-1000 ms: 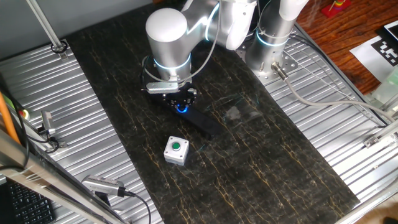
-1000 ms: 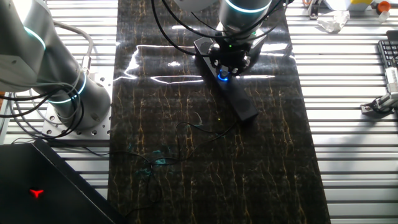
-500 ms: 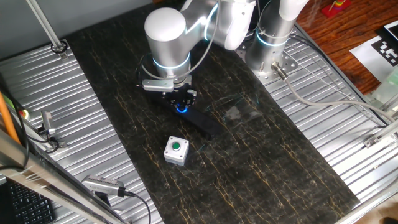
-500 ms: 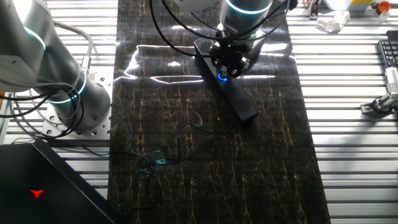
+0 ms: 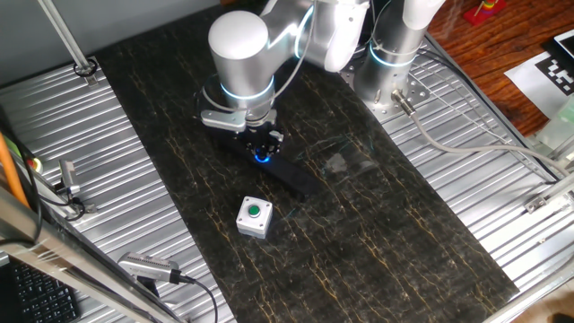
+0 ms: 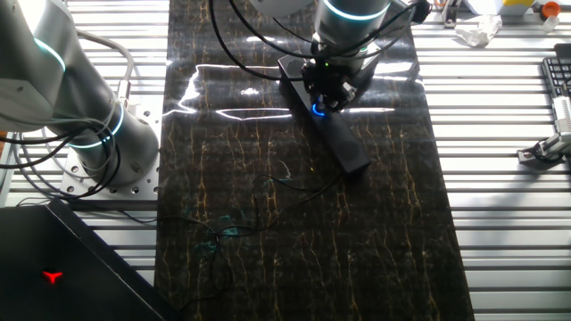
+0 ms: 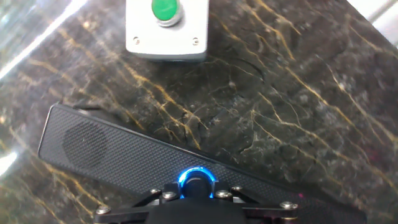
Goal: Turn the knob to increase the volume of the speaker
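The speaker (image 5: 291,178) is a long black bar lying at a slant on the dark marble mat; it also shows in the other fixed view (image 6: 343,147) and the hand view (image 7: 118,154). The knob (image 7: 197,181), black with a glowing blue ring, sits on the bar; its glow shows in both fixed views (image 5: 262,158) (image 6: 318,111). My gripper (image 7: 197,189) stands straight down over the bar (image 5: 261,146) (image 6: 328,93), shut on the knob. The fingers are mostly hidden under the hand.
A small grey box (image 5: 255,217) with a green button (image 7: 164,9) stands just in front of the speaker. Thin wires (image 6: 268,192) lie on the mat. Ribbed metal table (image 5: 117,179) flanks the mat; a second arm's base (image 5: 395,54) stands behind.
The hand has turned a little about its vertical axis while staying on the knob. The speaker and the grey box have not moved.
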